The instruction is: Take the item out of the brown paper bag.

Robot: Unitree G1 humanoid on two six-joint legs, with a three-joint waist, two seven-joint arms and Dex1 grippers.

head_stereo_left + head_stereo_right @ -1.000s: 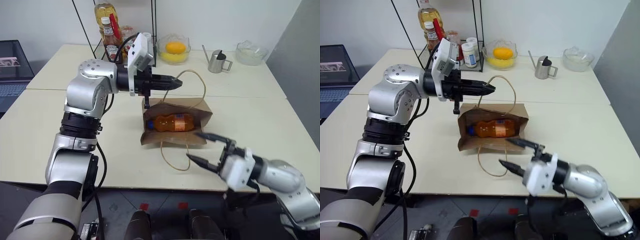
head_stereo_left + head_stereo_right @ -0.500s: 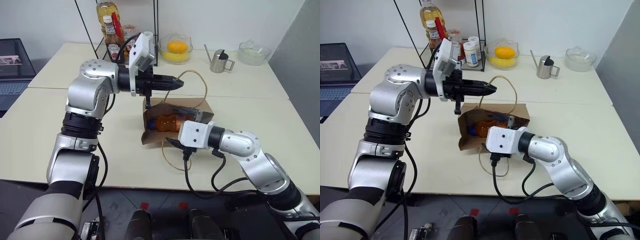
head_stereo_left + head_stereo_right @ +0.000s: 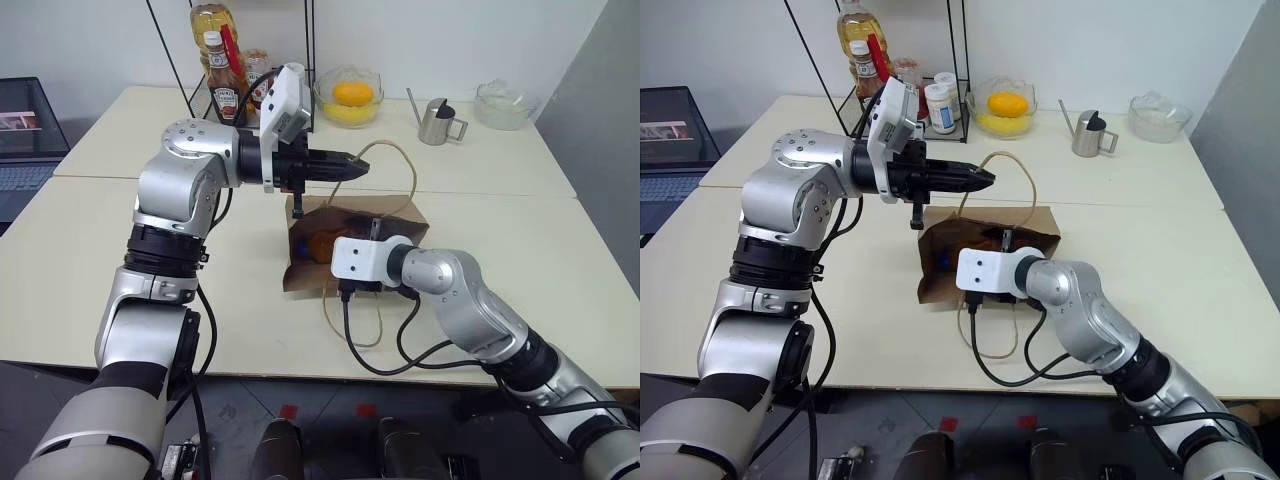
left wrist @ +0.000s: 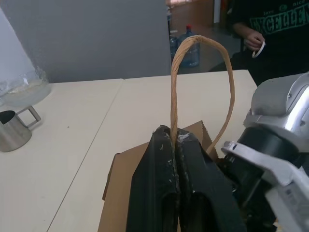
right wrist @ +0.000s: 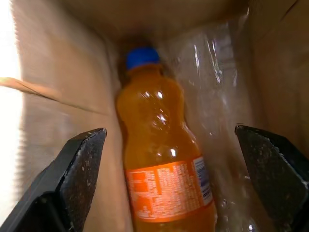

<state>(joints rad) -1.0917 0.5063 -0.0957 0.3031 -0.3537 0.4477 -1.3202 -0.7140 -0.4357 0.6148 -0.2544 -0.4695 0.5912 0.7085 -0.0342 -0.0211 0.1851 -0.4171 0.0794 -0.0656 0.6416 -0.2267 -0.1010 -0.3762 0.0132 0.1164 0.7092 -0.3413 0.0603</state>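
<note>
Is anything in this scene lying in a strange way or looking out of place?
The brown paper bag lies on its side on the table, not upright. The orange drink bottle lies flat inside it. One bag handle is pinched up by the left gripper.

Head views overlook the table (image 3: 90, 260); right wrist view peers inside the bag (image 5: 53, 87).

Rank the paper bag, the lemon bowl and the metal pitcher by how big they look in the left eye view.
1. Bag, largest.
2. Bowl.
3. Pitcher, smallest.
The bowl and pitcher stand farther from the camera, so their true sizes are unsure.
</note>
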